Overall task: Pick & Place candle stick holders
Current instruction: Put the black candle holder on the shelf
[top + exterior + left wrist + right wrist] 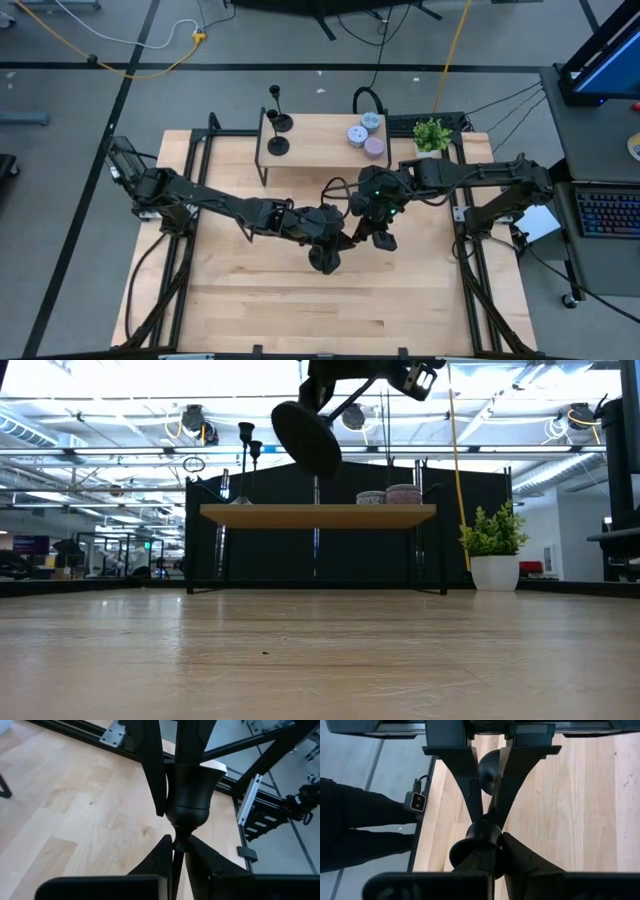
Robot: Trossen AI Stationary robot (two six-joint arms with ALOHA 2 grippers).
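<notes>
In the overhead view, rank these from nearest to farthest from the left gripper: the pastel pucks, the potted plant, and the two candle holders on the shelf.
Measured from the left gripper, mid-table:
1. Pastel pucks, on the shelf's right part, nearest.
2. Two candle holders on the shelf, at its left end, and the potted plant, off the shelf's right end: too close to call.

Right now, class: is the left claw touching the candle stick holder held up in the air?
Touching. The left wrist view shows the left claw with both fingers pinching the candle stick holder stem just below its cup.
</notes>
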